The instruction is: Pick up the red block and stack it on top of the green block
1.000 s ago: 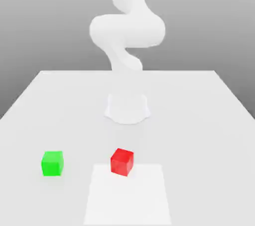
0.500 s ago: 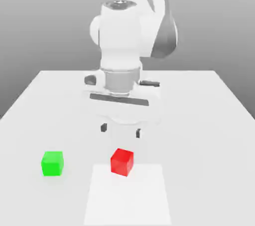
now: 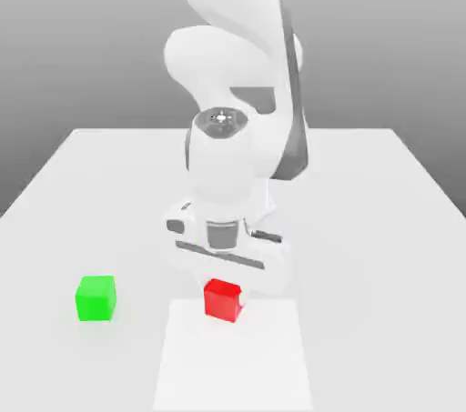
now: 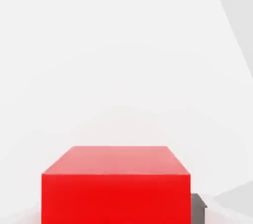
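Gripper (image 3: 224, 287) down on the red block (image 3: 223, 300)
I see my fingers pinching the red block on the table (image 3: 364, 219); the green block (image 3: 96, 297) sits well apart, toward the exterior view's left.

Light: bright, even, diffuse
Shadows: faint, soft on table (image 3: 382, 219)
Glare: none; red block (image 3: 222, 299) matte
Focus: sharp render, no blur or distortion

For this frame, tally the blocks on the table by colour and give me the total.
Red block: 1, under the gripper
Green block: 1, standing apart toward the exterior view's left
Total: 2 blocks on the white table
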